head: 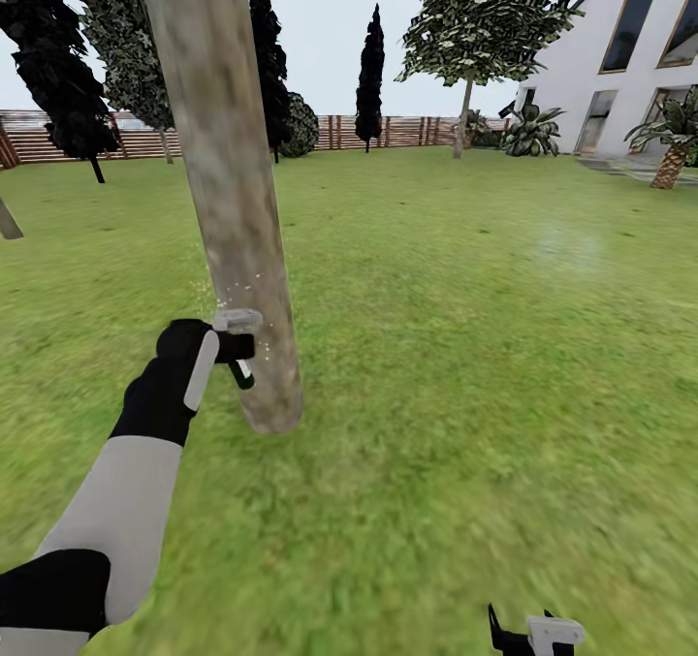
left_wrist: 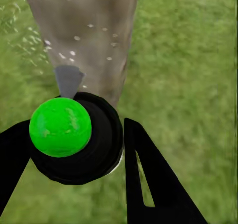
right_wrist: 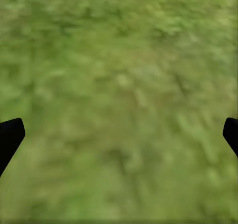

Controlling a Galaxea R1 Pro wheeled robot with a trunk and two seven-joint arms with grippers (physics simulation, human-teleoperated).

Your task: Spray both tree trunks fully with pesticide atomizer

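Gripping the pesticide atomizer point(head: 238, 346) beside tree trunk point(head: 228, 191), left tool point(head: 229, 348).

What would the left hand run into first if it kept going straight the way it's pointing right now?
Most likely the tree trunk. The left hand holds the pesticide atomizer, nozzle toward the bark, and the trunk stands directly ahead in the left wrist view. The atomizer would touch first; the gap looks small but depth is unclear.
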